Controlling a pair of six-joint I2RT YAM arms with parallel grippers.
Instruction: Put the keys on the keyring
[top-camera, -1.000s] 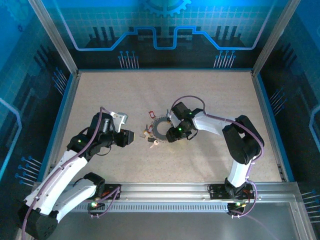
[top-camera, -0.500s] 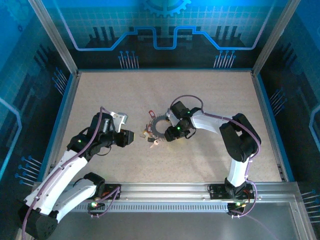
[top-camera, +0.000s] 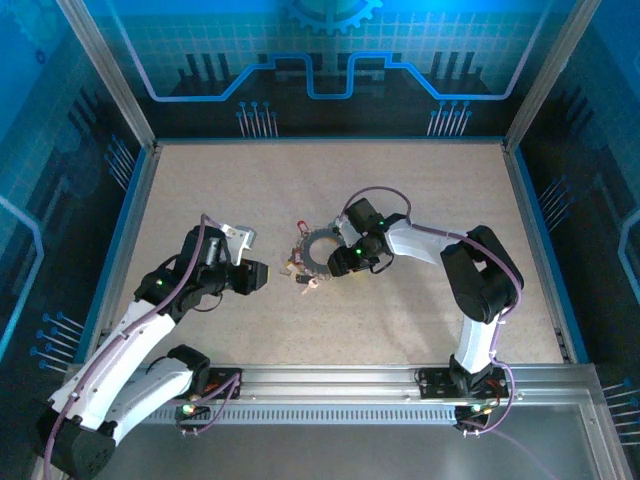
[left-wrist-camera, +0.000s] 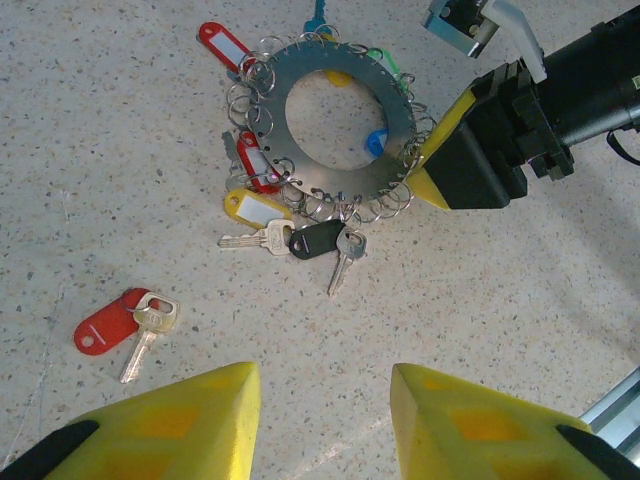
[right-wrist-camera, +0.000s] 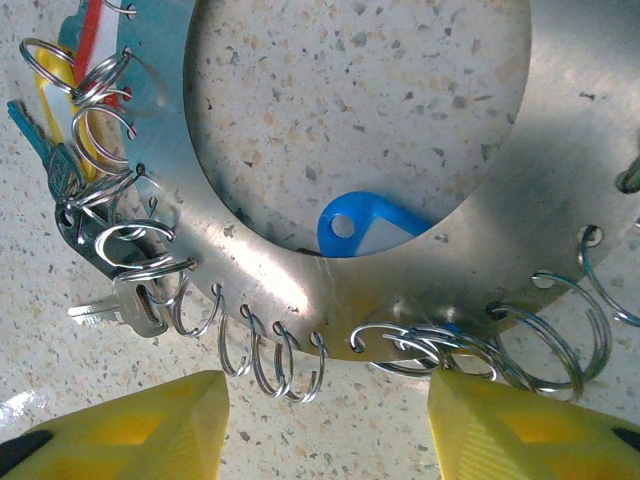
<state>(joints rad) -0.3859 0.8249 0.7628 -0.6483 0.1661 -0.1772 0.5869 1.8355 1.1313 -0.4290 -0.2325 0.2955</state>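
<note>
The keyring (top-camera: 309, 262) (left-wrist-camera: 335, 183) (right-wrist-camera: 270, 270) is a flat grey metal ring lying on the table, with small wire rings all along its edge. Several keys hang from it by yellow (left-wrist-camera: 255, 208), black (left-wrist-camera: 317, 240), red (left-wrist-camera: 222, 45) and blue (right-wrist-camera: 360, 225) tags. One red-tagged key (left-wrist-camera: 120, 322) (top-camera: 307, 285) lies loose on the table, apart from the ring. My right gripper (top-camera: 338, 262) (right-wrist-camera: 328, 385) stands open at the ring's right edge with some of the small wire rings between its fingers. My left gripper (top-camera: 262, 275) (left-wrist-camera: 325, 375) stands open left of the ring, holding nothing.
The speckled table (top-camera: 420, 190) has blue walls (top-camera: 135, 215) on both sides and a metal rail (top-camera: 400, 375) along the near edge. Bare surface lies behind and in front of the ring.
My right gripper's jaws have widened a little and its wrist has shifted slightly at the ring's edge. The left arm and the loose red key have not moved.
</note>
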